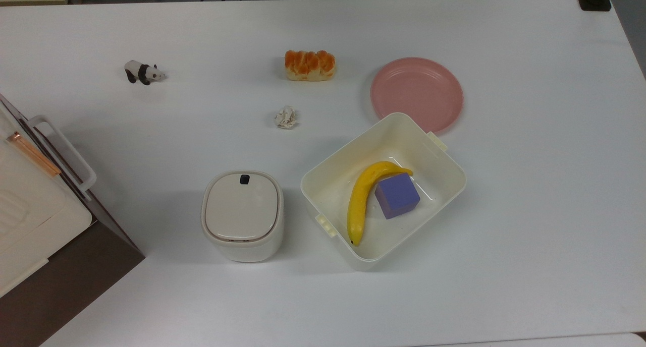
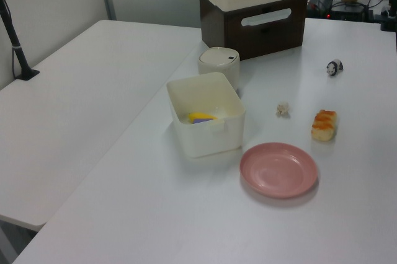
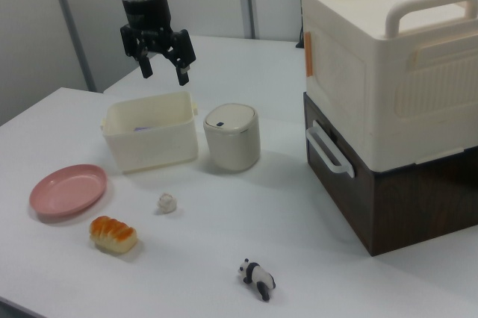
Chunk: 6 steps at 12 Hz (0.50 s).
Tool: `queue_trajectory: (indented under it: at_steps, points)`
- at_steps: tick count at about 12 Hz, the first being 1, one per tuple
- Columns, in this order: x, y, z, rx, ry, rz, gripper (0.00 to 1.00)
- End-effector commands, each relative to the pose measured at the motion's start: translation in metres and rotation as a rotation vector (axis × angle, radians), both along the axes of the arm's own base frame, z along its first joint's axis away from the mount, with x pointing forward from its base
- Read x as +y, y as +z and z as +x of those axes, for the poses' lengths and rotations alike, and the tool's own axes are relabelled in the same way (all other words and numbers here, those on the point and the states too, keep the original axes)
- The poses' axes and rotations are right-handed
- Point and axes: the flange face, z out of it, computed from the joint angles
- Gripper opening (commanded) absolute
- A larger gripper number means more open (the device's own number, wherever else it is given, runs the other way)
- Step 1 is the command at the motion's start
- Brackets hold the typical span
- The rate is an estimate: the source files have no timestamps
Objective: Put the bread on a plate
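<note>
One bread [image 1: 309, 64]; one plate [image 1: 417, 95], apart; gripper [image 3: 164, 73] aloft, fingers spread, empty.

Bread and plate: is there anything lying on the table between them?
No. In the top view, only bare table separates the bread from the plate.

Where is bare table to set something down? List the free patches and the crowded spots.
Free: the table on the top view's right, past the plate and bin, and the stretch between the panda and bread. Crowded: the bin's corner overlaps the plate's rim in the top view; the lidded canister sits close beside the bin.
</note>
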Motion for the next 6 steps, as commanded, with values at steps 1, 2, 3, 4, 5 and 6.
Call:
queue_trajectory:
  at_steps: [1,2,3,4,5,6]
  points:
    - [0.0006,0.0007,-0.0115,-0.005,0.021,-0.013,1.00]
    - [-0.0003,0.0009,-0.0114,-0.006,0.019,-0.013,1.00]
    - [-0.0010,0.0017,-0.0120,-0.007,0.021,-0.013,1.00]
    - [-0.0016,0.0017,-0.0121,-0.008,0.021,-0.012,1.00]
    - [-0.0008,0.0016,-0.0121,-0.006,0.018,-0.012,1.00]
    - [-0.0006,0.0015,-0.0127,-0.005,0.016,-0.012,1.00]
